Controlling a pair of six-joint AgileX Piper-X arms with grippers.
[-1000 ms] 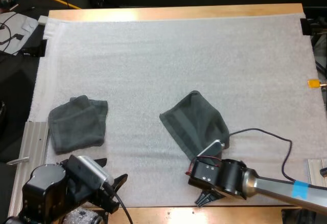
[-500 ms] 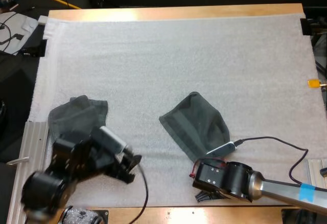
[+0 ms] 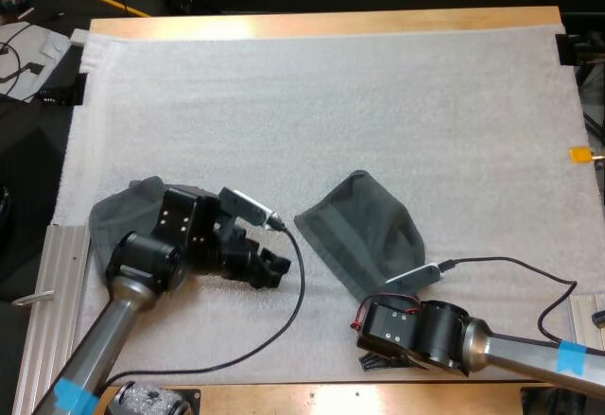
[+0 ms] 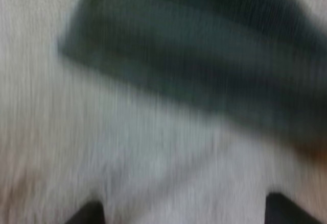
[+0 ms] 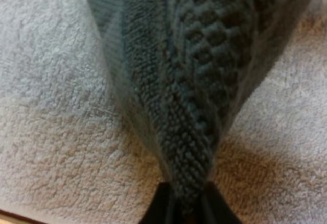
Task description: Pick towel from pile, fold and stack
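Right tool (image 5: 185,204) is pinched shut on the near corner of the crumpled towel (image 3: 364,226), which lies on the mat (image 3: 331,103). Left tool (image 3: 274,268) is spread wide and holds nothing, low over bare mat near that towel's left edge. The folded towel (image 3: 118,226) lies well apart from the crumpled towel, partly under the left arm's wrist.

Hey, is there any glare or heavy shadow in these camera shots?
High view: glare on the table along its far wooden edge. Right wrist view: the pinched towel throws a shadow on the mat beside the right gripper. Left wrist view: no glare, even light.
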